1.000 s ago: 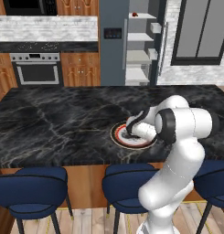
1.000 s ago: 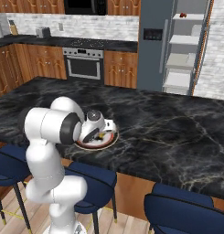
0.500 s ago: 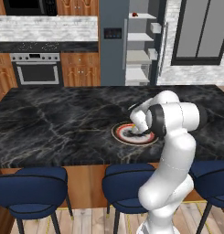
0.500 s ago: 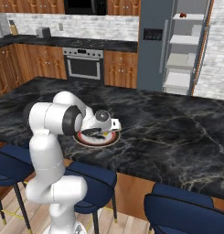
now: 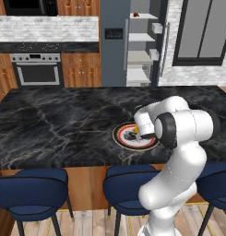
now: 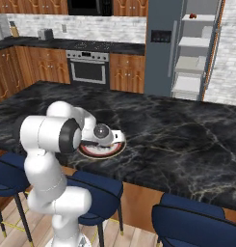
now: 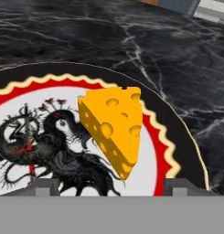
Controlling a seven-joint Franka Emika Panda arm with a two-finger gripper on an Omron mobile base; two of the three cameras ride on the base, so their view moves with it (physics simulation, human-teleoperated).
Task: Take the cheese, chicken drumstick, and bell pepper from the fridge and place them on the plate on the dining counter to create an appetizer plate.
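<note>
The cheese [image 7: 114,129] rests on the plate [image 7: 175,137] toward its one o'clock edge, delivered there, with the gripper [image 7: 111,185] fingers spread apart either side.

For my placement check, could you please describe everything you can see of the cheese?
The cheese is a yellow-orange wedge with round holes on its faces, like Swiss cheese. It lies on the plate, partly over the red rim band and the white centre beside the dark dragon-like pattern. The two fingers stand apart on either side, not touching it.
</note>
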